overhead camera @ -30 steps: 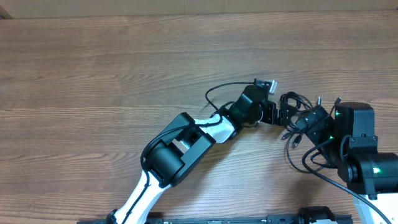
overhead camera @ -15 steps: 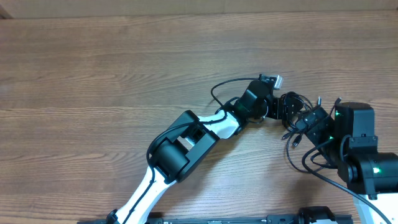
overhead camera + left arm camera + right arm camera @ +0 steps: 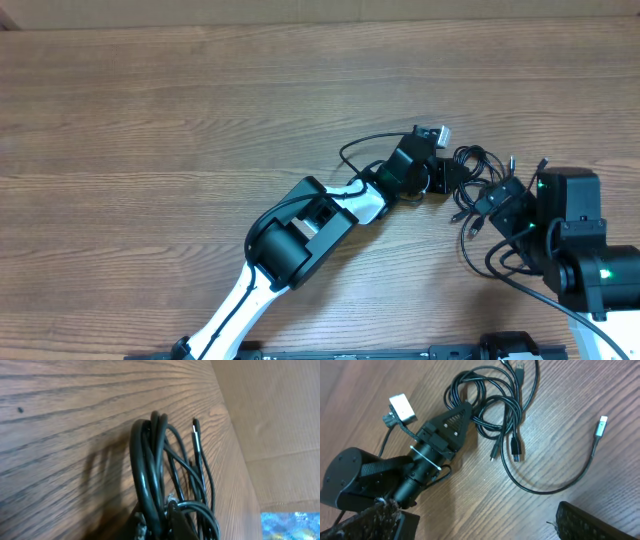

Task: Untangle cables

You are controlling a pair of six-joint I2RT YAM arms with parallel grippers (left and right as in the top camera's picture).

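While the left fingers (image 3: 452,417) pinched shut on several loops of the cables (image 3: 147,470), I judged the step to be lifting and drawing the bundle apart, and the right wrist view served me best for that. The cables lay on the tabletop (image 3: 150,120) between the two arms, touching the left fingers, with loose strands trailing toward the right arm. I would have raised the pinch only a little and pulled slowly, since several strands sat in one grip and a hard tug would likely have tightened the knot. Better, I thought, to have the other arm pin one free end first; the silver plug (image 3: 602,425) lay apart on a long curve and looked the easiest to take. The right fingers (image 3: 590,522) were wide open. Two black plugs (image 3: 516,450) hung within the loops and might have snagged. An arm wire (image 3: 478,250) curled just beside the strands, easy to mistake for one.
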